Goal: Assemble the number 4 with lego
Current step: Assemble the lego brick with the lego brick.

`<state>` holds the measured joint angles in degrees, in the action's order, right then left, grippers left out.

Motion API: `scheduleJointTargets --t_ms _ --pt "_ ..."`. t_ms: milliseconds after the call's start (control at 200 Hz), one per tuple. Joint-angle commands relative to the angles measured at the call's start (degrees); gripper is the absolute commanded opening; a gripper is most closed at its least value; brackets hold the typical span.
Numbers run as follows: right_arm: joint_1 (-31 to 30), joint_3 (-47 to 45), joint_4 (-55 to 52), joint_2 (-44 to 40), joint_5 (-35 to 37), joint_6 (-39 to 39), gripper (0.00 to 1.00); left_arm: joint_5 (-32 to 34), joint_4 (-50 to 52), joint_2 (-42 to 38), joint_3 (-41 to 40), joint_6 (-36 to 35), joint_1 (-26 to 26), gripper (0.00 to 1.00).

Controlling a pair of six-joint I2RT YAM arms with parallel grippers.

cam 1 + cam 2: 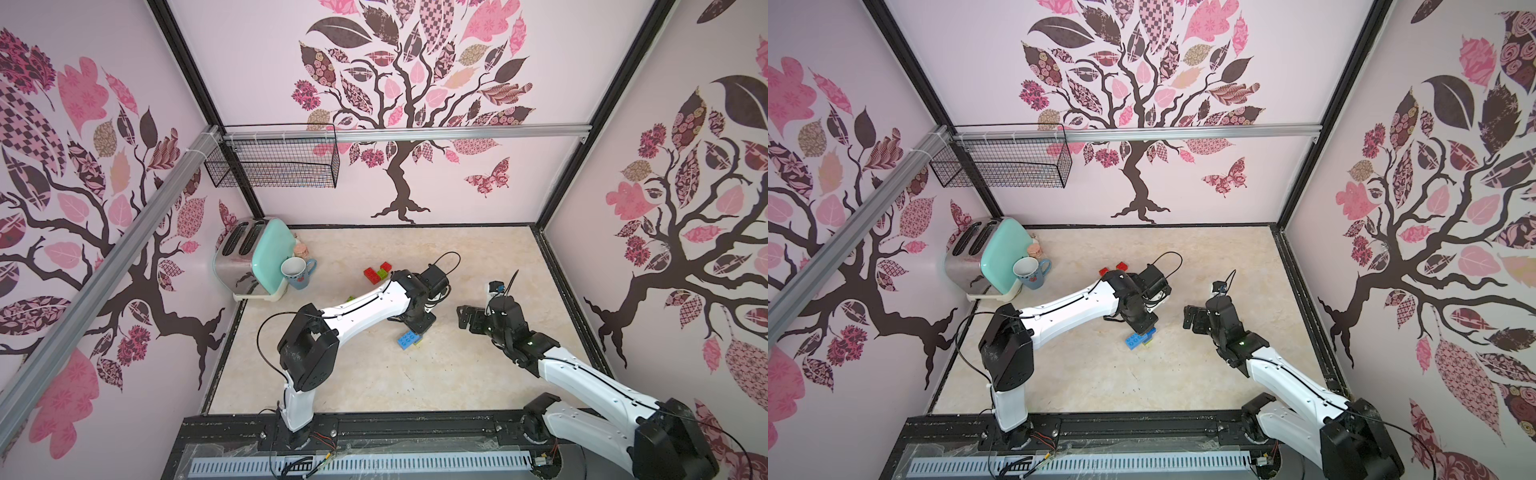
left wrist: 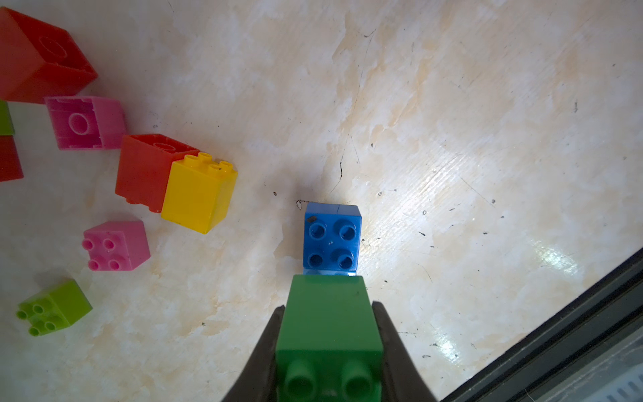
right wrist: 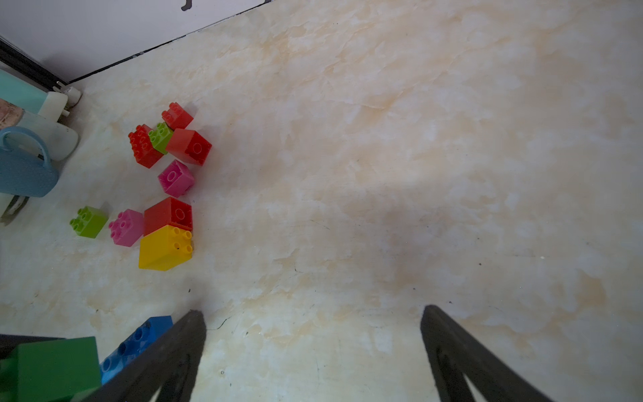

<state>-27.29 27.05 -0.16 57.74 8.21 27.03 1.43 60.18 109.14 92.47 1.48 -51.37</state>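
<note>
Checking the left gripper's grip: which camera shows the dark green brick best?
Left wrist: the dark green brick fills the foreground, clamped in the left gripper. Right wrist catches part of it at the frame edge; in both top views the arm hides it.

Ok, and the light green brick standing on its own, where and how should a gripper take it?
Take the light green brick by two opposite plain side walls, coming straight down from above. It stands upright, studs up, touching nothing, so its flat walls are all exposed. Probably best the pair not facing the studs-up pink brick, its closest neighbour, so the jaws have room.
</note>
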Motion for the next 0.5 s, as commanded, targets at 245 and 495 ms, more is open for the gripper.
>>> scheduleJointTargets --t_ms 245,495 --pt "0.13 0.33 0.16 -0.52 0.29 -0.04 0.99 -2.78 -4.70 -0.62 -4.83 -1.82 1.44 0.00" --pt "0.18 0.58 0.31 0.10 -0.01 0.11 0.99 -4.68 -9.29 -1.90 -9.47 -2.44 1.63 0.00"
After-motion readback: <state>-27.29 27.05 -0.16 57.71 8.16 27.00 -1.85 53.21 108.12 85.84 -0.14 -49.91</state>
